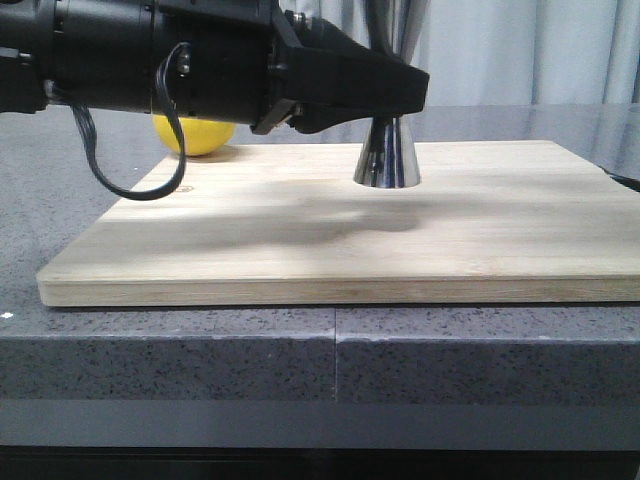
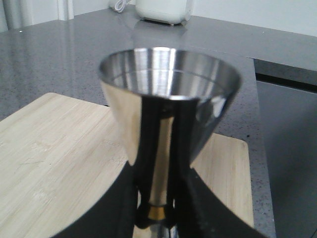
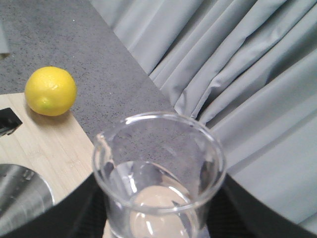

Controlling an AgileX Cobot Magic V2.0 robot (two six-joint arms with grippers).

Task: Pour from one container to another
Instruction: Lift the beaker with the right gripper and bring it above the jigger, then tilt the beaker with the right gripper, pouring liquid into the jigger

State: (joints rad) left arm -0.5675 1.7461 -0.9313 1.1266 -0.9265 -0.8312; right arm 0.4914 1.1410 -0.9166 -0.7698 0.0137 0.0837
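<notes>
- Front view: the left end effector (image 1: 385, 100) reaches in from 9 o'clock and meets the jigger (image 1: 388, 160) at its waist, above the flared lower cone. The jigger stands upright on the wooden board (image 1: 330, 240), its long axis vertical, its upper cone running out of frame at 12 o'clock. A lemon (image 1: 195, 135) lies behind the arm at the board's far left edge. The board rests on the grey worktop (image 1: 330, 340). Neither the beaker nor the right arm appears here.
- Left wrist view: the jigger (image 2: 171, 99) fills the frame, its open mouth level and uppermost. The black fingers (image 2: 188, 198) sit against the narrow gold-banded waist on both sides, so the end effector is clenched on the jigger and steadies it. A white object (image 2: 163, 10) sits far back on the worktop (image 2: 59, 59).
- Right wrist view: the beaker (image 3: 158, 173) is grasped between the right end effector's dark fingers (image 3: 84, 208), which press its wall on both sides; it is tipped well over toward the pour lip at 9 o'clock of its rim. A steel rim, probably the jigger's mouth (image 3: 22, 196), lies below and beyond that lip toward 8 o'clock. The lemon (image 3: 50, 90) sits at 10 o'clock. Judgement: pouring requires the beaker tilted lip-first toward the jigger's mouth.
</notes>
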